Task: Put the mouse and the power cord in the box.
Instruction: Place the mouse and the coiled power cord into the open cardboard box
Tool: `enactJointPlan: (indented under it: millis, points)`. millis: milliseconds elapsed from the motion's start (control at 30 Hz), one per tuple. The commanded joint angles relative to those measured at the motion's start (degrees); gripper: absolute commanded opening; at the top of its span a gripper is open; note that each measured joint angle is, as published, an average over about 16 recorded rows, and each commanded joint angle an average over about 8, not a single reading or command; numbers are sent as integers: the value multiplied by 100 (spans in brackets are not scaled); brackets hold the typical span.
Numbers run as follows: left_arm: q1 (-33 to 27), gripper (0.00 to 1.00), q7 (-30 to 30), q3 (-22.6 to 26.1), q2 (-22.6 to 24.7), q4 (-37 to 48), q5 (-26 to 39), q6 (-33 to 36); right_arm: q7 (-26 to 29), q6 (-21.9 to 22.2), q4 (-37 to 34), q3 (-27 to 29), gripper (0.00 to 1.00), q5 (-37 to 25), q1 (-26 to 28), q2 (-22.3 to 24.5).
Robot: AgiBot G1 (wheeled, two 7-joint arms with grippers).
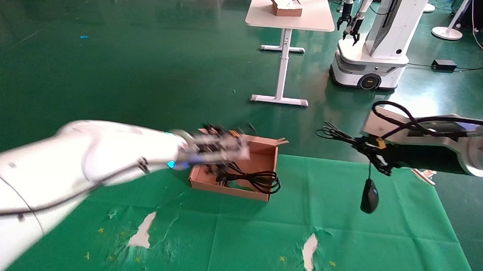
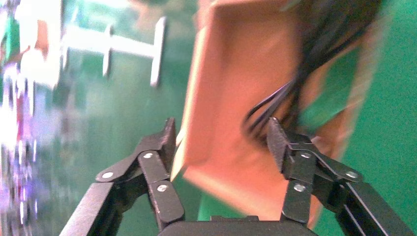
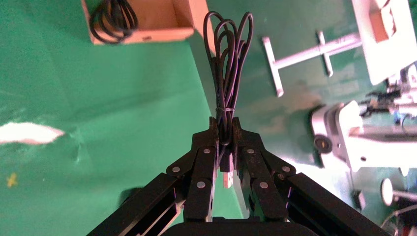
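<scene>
- Green cloth (image 1: 343,237), torn in places, covers the table.
- The box (image 1: 261,152) sits on the cloth's far edge.
- The power cord (image 1: 260,180) lies coiled inside the box, one loop draped over the right wall.
- The left gripper (image 2: 221,142) hovers above the box, fingers spread wide, pinching nothing.
- The right gripper (image 3: 224,129) hangs off to the right, pressed together on the bundled thin cable.
- The mouse (image 1: 369,200) dangles below it, clear of the cloth.
</scene>
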Motion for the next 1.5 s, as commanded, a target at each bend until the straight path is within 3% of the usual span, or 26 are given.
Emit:
enactJointPlan:
  millis: [33,300,567,700,900,933,1167,1200,1500]
  points:
    - [-85,100,-101,0,-13,220,-94,-63,-84,2,4,0,0,60,39,-47]
    - [-575,100,-184,-61,-500,775,-141,89,-815,499,-897,-270,0,72,317,-1270]
    - [-665,100,-439,-2,-813,491,-8,264,-2098,1503,-2937,-705,0,179,440,-2868]
    - [-660,100,-606,37,-872,341,92,271,-2593,1932,-3563,-1097,0,563,508,-3145]
    - [-653,100,-845,92,-946,141,240,280,-2821,2308,-3763,-1837,0,1320,653,-3165]
    - [-652,100,-881,100,-957,112,262,282,-2832,2354,-3786,-1953,6,1411,675,-3165]
    - [-658,100,-1031,136,-1017,-18,356,287,-2857,2576,-4069,-2509,94,1717,761,-3226]
    - [-659,100,-1037,138,-1021,-25,360,288,-2856,2591,-4094,-2536,100,1729,766,-3234]
    - [-655,100,-1028,136,-1014,-15,362,288,-2855,2571,-4019,-2484,100,1714,769,-3204]
